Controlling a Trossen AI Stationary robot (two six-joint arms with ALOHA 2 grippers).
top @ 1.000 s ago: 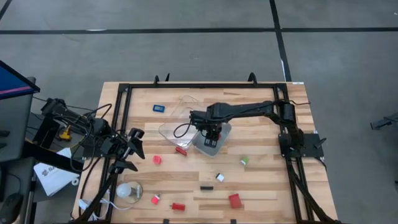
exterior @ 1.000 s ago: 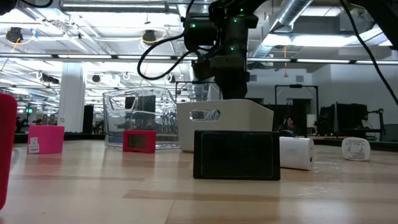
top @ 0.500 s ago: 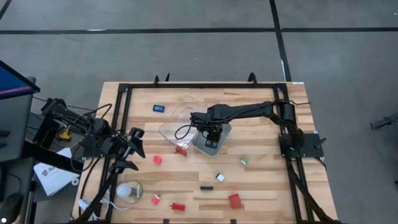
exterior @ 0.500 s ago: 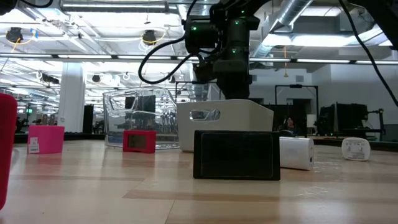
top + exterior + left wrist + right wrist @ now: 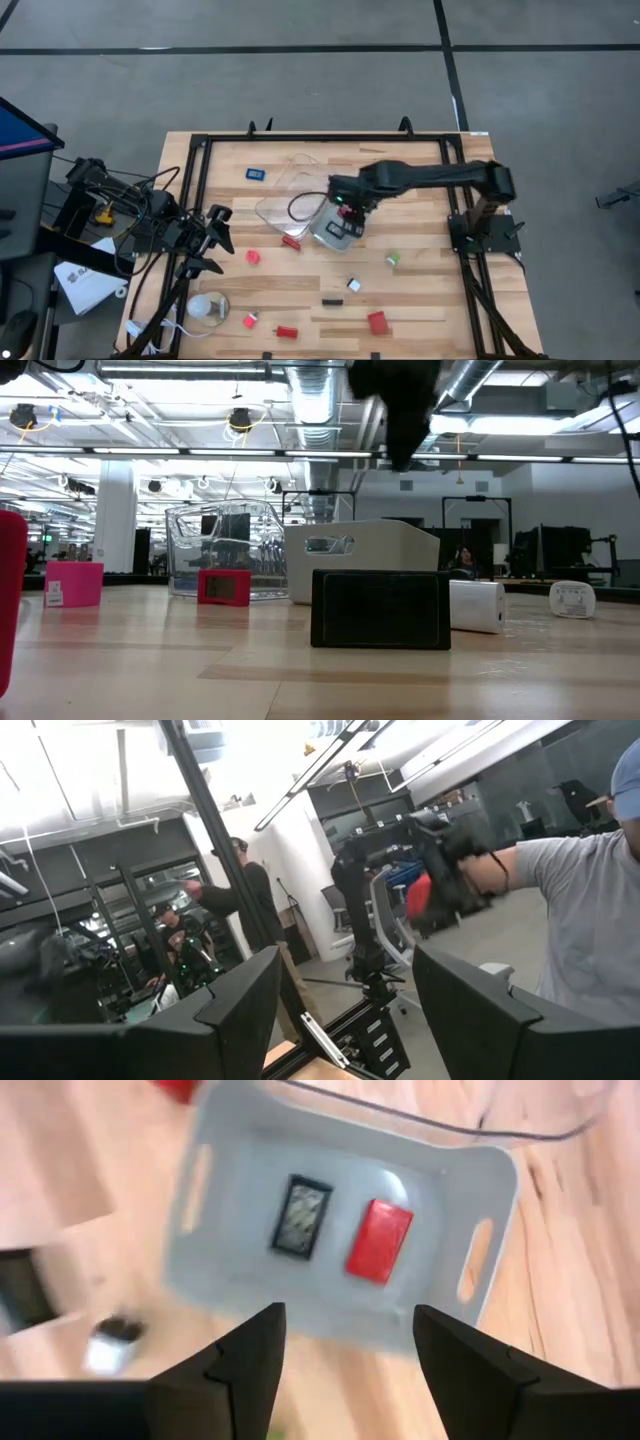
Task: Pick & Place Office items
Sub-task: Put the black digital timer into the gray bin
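In the right wrist view I see a flat red block and a dark rectangular piece lying side by side, apart, on the smooth floor of the grey bin. The bin is matte plastic, with rounded corners and a slot handle at each end. My right gripper is above it, with its fingers spread and nothing between them.

The other office items are scattered on the table: a red clip just beside the clear tray, a red cube, a red piece, a red bar, a bigger red block, a black bar, a black-and-white piece, a green piece and a blue piece near the far edge. I cannot read any writing on them.

In the low view the clear tray shows glossy ribbed walls, and a pink block there carries a white label too small to read.

My left gripper waits at the left side of the table, with its fingers apart and empty. Near it lies a round whitish object with a cord.

The table is made of pale wood planks inside a black metal frame, on a grey floor. Behind is a big hall with ceiling pipes and strip lights; the left wrist view shows people standing there.
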